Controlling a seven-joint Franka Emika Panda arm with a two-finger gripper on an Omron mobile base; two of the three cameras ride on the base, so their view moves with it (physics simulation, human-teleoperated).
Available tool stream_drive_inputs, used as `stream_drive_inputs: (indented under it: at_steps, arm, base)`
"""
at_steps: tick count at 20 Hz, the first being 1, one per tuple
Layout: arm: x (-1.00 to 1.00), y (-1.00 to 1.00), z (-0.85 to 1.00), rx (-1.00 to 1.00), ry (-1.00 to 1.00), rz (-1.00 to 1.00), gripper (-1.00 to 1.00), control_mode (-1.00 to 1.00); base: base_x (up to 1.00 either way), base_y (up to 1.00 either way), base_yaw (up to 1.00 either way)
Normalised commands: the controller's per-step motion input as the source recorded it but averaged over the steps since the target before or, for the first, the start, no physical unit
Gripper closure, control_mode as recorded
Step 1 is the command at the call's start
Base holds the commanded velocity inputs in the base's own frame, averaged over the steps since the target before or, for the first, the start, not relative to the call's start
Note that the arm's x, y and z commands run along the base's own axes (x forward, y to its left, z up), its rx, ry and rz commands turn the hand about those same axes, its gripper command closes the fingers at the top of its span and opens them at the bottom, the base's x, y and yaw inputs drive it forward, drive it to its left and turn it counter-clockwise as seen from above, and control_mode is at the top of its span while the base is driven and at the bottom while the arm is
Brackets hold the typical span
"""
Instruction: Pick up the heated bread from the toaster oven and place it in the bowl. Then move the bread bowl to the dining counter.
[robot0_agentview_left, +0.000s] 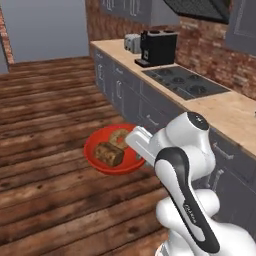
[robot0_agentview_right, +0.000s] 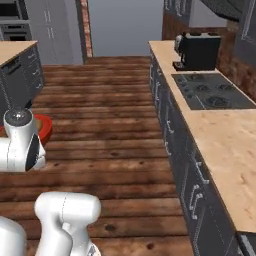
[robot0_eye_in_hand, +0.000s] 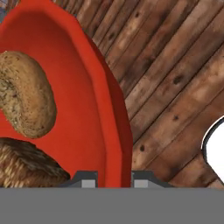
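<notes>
Claw (robot0_eye_in_hand: 114, 178) clamped on glossy red bowl (robot0_eye_in_hand: 111, 127) rim, dark crusty bread (robot0_agentview_left: 109, 154) inside

From behind my arm on the left, one base camera looks forward and down over a plank floor (robot0_agentview_left: 45, 100) toward the stove counter (robot0_agentview_left: 235, 112), the red bowl (robot0_agentview_left: 95, 150) mid-frame. Its twin on the right faces the same way, sharing that floor (robot0_agentview_right: 110, 125), counter (robot0_agentview_right: 225, 135) and coffee machine (robot0_agentview_right: 197, 50). My hand camera sits very close, looking along the bowl's rim (robot0_eye_in_hand: 118, 118) at the floor beyond.
</notes>
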Motion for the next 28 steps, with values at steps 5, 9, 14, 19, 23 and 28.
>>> stream_drive_inputs:
  at_steps: [5, 9, 14, 19, 23, 28]
  arm:
    - [0.0, 0.0, 0.0, 0.0, 0.0, 0.0, 1.0, 1.0]
    - [0.0, 0.0, 0.0, 0.0, 0.0, 0.0, 1.0, 1.0]
    - [0.0, 0.0, 0.0, 0.0, 0.0, 0.0, 1.0, 1.0]
    - [0.0, 0.0, 0.0, 0.0, 0.0, 0.0, 1.0, 1.0]
    - [0.0, 0.0, 0.0, 0.0, 0.0, 0.0, 1.0, 1.0]
    - [0.0, 0.0, 0.0, 0.0, 0.0, 0.0, 1.0, 1.0]
  base:
    - [1.0, 0.93, 0.43]
    - [1.0, 0.81, 0.28]
    - [1.0, 0.4, 0.11]
    - [1.0, 0.27, 0.51]
    - [1.0, -0.01, 0.43]
    - [1.0, -0.12, 0.28]
